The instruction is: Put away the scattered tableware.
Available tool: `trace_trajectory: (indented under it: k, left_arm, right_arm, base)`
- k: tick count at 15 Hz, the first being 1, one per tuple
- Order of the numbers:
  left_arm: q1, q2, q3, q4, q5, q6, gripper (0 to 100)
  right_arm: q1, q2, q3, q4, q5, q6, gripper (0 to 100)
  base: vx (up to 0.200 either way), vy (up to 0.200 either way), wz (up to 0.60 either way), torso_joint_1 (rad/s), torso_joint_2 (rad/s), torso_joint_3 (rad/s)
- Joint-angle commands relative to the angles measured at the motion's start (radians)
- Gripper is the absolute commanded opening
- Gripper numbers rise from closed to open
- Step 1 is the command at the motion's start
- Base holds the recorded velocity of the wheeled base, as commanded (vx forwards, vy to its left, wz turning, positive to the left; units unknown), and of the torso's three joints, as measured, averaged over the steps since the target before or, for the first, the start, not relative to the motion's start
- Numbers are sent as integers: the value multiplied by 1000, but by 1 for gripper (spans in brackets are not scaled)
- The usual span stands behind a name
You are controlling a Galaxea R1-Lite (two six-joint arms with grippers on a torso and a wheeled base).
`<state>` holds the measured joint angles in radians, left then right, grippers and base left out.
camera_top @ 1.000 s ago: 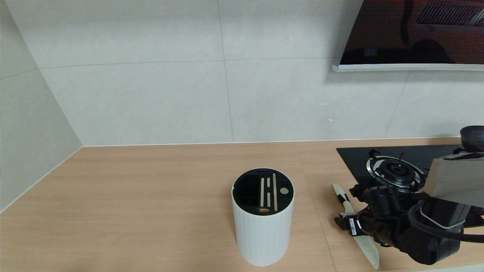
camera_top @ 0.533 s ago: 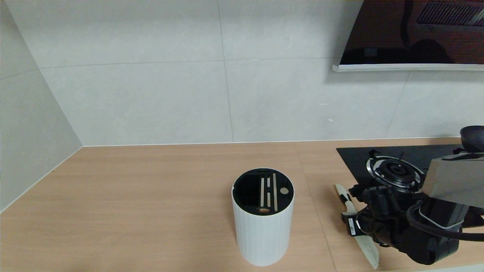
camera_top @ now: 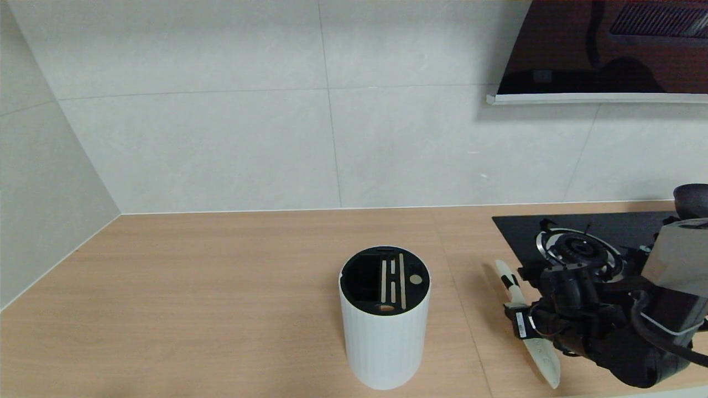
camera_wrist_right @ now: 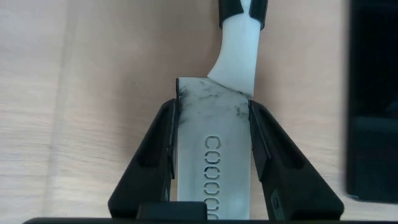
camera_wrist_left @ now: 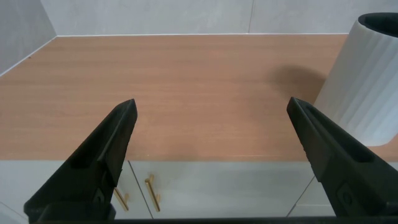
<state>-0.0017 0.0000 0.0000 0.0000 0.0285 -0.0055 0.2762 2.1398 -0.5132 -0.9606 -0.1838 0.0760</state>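
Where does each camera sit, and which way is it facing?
Head view: on the head, facing forward and down at counter, knife holder, stove; right gripper shows, holding the knife.
Left wrist view: on the left wrist, looking across the counter past the open left gripper.
Right wrist view: on the right wrist, looking down at the knife clamped in the right gripper.
Head and left wrist views share the knife holder.

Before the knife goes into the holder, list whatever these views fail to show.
- Knife: in the head view the right gripper covers the middle of the blade. In the right wrist view the picture's edge cuts off the tip.
- Holder: in the head view its top and sides hide most of the inside. The left wrist view's edge cuts part of it off.
- Dark round object: cut by the head view's right edge.
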Motion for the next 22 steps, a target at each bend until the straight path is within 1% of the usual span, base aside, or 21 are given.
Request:
trace_trajectory:
  k: [1, 4, 5, 6, 10, 15, 16, 20, 21, 22]
  left_arm:
    - [0, 0, 0, 0, 1, -1, 100]
    - [0, 0, 0, 0, 1, -1, 100]
    - [0, 0, 0, 0, 1, -1, 100]
    - [0, 0, 0, 0, 1, -1, 100]
    - [0, 0, 0, 0, 1, 1, 100]
    - [0, 0, 0, 0, 1, -1, 100]
    - [0, 0, 0, 0, 1, 6, 100]
    - [0, 0, -3, -11, 1, -2, 100]
    - [0, 0, -83, -77, -2, -7, 100]
    - [-1, 3, -133, -66, -7, -7, 100]
  right_arm:
    - [6, -106, 15, -3, -2, -2, 0]
    - [38, -219, 24, 11, -49, -5, 0]
    - [63, -293, 24, 26, -71, -5, 0]
    - [80, -356, 24, 56, -94, -5, 0]
    - [150, -534, 9, 209, -103, -5, 0]
    - [176, -572, 12, 212, -105, -4, 0]
    - [181, -575, 12, 212, -105, -4, 0]
    - [184, -575, 12, 212, -105, -4, 0]
    - [187, -575, 13, 212, -105, -4, 0]
    - [189, -577, 13, 212, -105, -4, 0]
  base:
    - [0, 0, 0, 0, 0, 0]
    - [0, 0, 0, 0, 0, 0]
    - [0, 0, 0, 0, 0, 0]
    - [0, 0, 0, 0, 0, 0]
    - [0, 0, 0, 0, 0, 0]
    - [0, 0, 0, 0, 0, 0]
    - [0, 0, 0, 0, 0, 0]
    - [0, 0, 0, 0, 0, 0]
    - [0, 0, 0, 0, 0, 0]
    - [0, 0, 0, 0, 0, 0]
